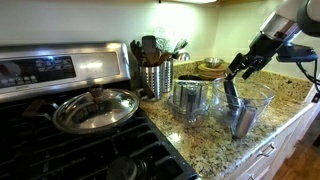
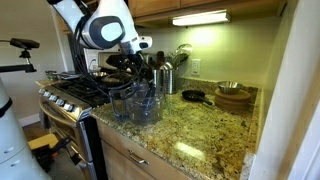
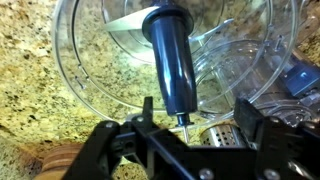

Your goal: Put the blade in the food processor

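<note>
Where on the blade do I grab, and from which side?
Grip the blade by its dark stem, coming straight down from above. It stands upright in the clear bowl, pointing at the open gripper. The round shaft suits the jaws, and the sharp metal wings sit low at its base.

Dim kitchen lit warmly by an under-cabinet lamp (image 2: 200,19), with glare on the pan lid (image 1: 97,108) and, in the wrist view, a dark, blurred hand (image 3: 195,128).
</note>
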Controlling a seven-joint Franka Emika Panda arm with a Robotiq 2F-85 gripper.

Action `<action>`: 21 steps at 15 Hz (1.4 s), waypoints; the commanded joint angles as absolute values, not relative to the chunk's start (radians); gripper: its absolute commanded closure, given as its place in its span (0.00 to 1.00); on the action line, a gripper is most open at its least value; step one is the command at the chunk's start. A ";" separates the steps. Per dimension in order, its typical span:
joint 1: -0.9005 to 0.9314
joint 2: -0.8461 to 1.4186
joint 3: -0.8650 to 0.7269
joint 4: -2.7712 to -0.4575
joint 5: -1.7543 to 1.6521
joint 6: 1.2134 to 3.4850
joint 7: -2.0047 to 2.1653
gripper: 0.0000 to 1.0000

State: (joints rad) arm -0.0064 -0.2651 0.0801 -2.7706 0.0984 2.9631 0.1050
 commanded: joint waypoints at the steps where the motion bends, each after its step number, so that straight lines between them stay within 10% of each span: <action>1: -0.026 -0.292 0.093 -2.772 0.060 2.953 0.143 0.02; 11: 0.022 -0.243 0.013 -2.738 0.094 2.888 0.044 0.02; 16: 0.033 -0.182 -0.001 -2.688 0.116 2.891 0.032 0.36; 21: 0.049 -0.132 -0.009 -2.651 0.165 2.887 0.003 0.35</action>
State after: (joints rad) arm 0.0156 -0.1621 0.0179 -2.6844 0.1138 2.9136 0.0486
